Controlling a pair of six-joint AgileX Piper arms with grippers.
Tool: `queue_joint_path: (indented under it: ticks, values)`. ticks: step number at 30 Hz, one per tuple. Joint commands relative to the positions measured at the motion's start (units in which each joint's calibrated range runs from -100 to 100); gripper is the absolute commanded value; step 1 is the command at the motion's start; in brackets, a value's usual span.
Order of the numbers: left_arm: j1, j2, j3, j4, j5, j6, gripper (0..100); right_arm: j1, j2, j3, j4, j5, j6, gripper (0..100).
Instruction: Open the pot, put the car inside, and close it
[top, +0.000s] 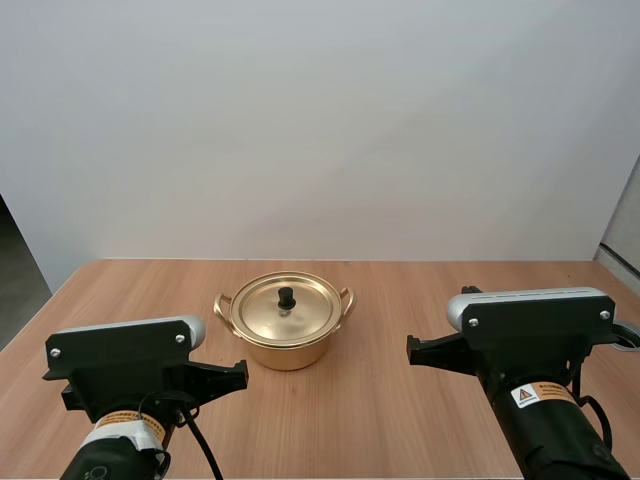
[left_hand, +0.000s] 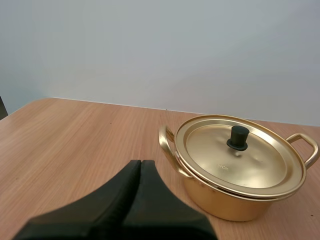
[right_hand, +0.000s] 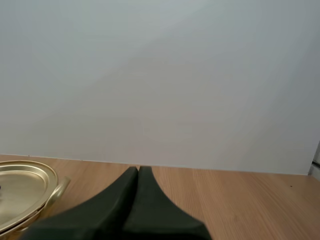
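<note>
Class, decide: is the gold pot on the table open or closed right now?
Closed. The lid sits flat on the pot, rim to rim, with its black knob upright on top.

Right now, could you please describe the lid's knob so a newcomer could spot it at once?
Near the middle of the wooden table stands a gold pot with two loop handles. Its gold lid is on, and at its centre rises the knob: small, round and black, the only dark part of the pot.
</note>
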Motion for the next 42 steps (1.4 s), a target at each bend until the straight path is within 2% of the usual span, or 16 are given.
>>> queue_joint_path:
  ticks: [1,3,5,6,9,10,11,21,24,31,42]
  values:
    - [0.05,0.0,0.0,0.06,-0.07,-0.06,0,0.05,0.14,0.0,0.3,2.5,0.12,0]
    - [0.05,0.0,0.0,0.06,-0.07,-0.06,0,0.05,0.14,0.0,-0.02,3.6,0.93,0]
    - [0.05,0.0,0.0,0.06,-0.07,-0.06,0,0.05,0.14,0.0,-3.2,4.15,4.98,0]
    - [0.05,0.0,0.0,0.06,-0.07,-0.06,0,0.05,0.14,0.0,-6.52,4.59,8.38,0]
    - [0.05,0.0,0.0,0.06,-0.07,-0.06,0,0.05,0.14,0.0,-24.3,8.2,21.6,0]
    - [0.05,0.0,0.0,0.06,-0.07,-0.06,0,0.05,0.14,0.0,-28.78,10.39,25.41,0]
    - [0.05,0.0,0.0,0.06,-0.07,-0.06,0,0.05,0.14,0.0,-30.62,11.96,27.04,0]
    - [0.05,0.0,0.0,0.06,-0.07,-0.06,0,0.05,0.14,0.0,-28.3,23.39,27.51,0]
    - [0.05,0.0,0.0,0.06,-0.07,-0.06,0,0.05,0.14,0.0,-26.23,22.67,27.51,0]
    - [0.05,0.0,0.0,0.06,-0.07,-0.06,0,0.05,0.14,0.0,-25.83,27.17,27.54,0]
    - [0.05,0.0,0.0,0.06,-0.07,-0.06,0,0.05,0.14,0.0,-25.49,26.98,27.63,0]
